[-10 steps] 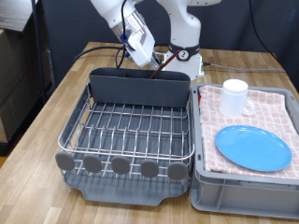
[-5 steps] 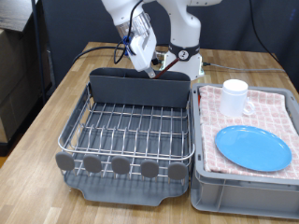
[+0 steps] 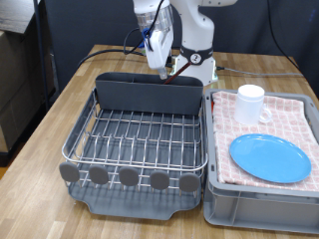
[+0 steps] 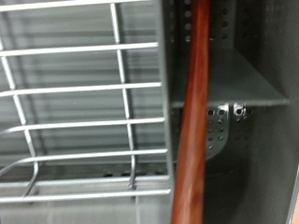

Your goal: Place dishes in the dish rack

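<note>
Above the caddy hangs the gripper (spoon upright).

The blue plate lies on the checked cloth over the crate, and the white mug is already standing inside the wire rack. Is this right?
Not quite. The exterior view shows the white mug on the checked cloth beside the blue plate, not in the wire rack. The plate does lie on that cloth over the crate.

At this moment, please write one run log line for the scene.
pincer: above dark grey caddy | wooden spoon: upright in caddy | white mug, blue plate: on checked cloth
</note>
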Robot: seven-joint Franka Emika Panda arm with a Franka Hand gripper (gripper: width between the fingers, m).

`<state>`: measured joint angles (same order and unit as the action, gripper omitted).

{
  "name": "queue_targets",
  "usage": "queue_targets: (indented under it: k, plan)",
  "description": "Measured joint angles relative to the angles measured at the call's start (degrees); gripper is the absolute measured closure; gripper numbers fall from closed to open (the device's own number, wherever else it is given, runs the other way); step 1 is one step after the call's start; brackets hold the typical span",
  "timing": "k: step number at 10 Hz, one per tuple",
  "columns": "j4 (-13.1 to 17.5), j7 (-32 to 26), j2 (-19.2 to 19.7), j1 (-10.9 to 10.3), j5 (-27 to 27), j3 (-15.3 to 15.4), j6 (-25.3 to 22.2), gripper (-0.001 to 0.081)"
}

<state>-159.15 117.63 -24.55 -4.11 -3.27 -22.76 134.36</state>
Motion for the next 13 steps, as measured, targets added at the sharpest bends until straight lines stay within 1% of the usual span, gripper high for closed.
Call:
queue_targets:
  k: [3, 5, 6, 7, 8, 10, 11, 13]
  plan:
    - [2.61, 5.22, -3.69, 0.28, 3.03, 5.35, -5.30, 0.0003]
    - [5.30, 7.28, -4.49, 0.18, 5.27, 9.71, -8.98, 0.0003]
    - [6.27, 8.62, -4.47, 0.22, 6.78, 11.36, -10.72, 0.0003]
    - [6.16, 8.56, -4.44, 0.20, 6.19, 11.01, -10.44, 0.0003]
    - [5.92, 7.16, -4.40, 0.19, 7.73, 11.04, -7.22, 0.0003]
    - [6.66, 3.84, -3.94, -0.51, 10.62, 12.99, -3.57, 0.0003]
    - [7.67, 1.88, -3.41, -1.40, 11.20, 14.02, -2.60, 0.0003]
    - [10.65, -3.51, -1.27, -3.99, 11.24, 15.18, -1.78, 0.0003]
